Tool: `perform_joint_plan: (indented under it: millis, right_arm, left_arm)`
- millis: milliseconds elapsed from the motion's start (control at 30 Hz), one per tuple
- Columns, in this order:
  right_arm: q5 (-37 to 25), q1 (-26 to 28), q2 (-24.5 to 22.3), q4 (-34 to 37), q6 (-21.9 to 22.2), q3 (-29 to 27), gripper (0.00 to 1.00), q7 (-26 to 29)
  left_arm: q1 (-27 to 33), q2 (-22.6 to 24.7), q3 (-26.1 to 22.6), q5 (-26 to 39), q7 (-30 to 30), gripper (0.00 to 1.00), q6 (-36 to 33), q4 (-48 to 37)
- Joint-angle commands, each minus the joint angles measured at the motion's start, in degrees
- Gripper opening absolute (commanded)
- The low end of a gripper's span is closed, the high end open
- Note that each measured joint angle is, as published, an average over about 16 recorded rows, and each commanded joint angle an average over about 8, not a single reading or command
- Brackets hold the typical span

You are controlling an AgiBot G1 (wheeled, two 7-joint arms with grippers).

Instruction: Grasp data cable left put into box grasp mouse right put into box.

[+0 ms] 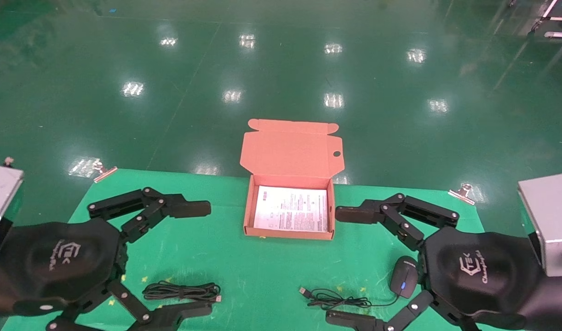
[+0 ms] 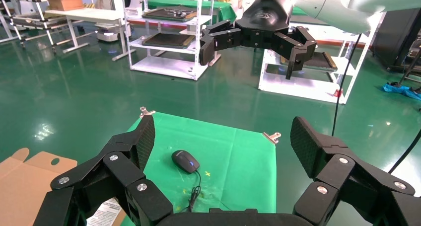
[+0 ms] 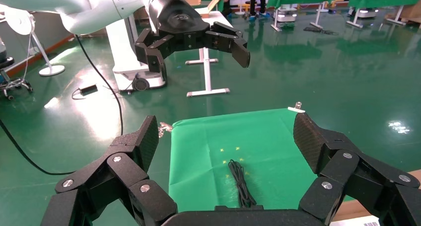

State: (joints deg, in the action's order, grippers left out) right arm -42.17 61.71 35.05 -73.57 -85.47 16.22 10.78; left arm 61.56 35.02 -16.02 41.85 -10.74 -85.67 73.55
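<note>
Left gripper (image 1: 196, 262) and right gripper (image 1: 345, 264) hover spread-fingered (holding nothing), flanking the box (image 1: 290, 232); data cable (image 1: 182, 291) and mouse (image 1: 404, 275) await pickup.

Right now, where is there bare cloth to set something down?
Bare green cloth lies between the box and the data cable, under neither gripper. It is crowded beside the mouse, whose cord sprawls under the right gripper. The left gripper hovers above the cable.

box (image 1: 288, 233) open on top – raised lid (image 1: 290, 149) walls off only its far side.
</note>
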Motion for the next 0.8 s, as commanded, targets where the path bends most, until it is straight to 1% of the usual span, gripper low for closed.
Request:
perform_joint_plan:
  millis: [33,800]
  right_arm:
    - [0.0,0.0,0.0,0.0,0.0,0.0,1.00,0.0]
    - [0.0,0.0,0.0,0.0,0.0,0.0,1.00,0.0]
  left_arm:
    - [0.0,0.0,0.0,0.0,0.0,1.00,0.0,0.0]
    - [0.1,0.1,-0.1,0.1,0.0,1.00,0.1,-0.1]
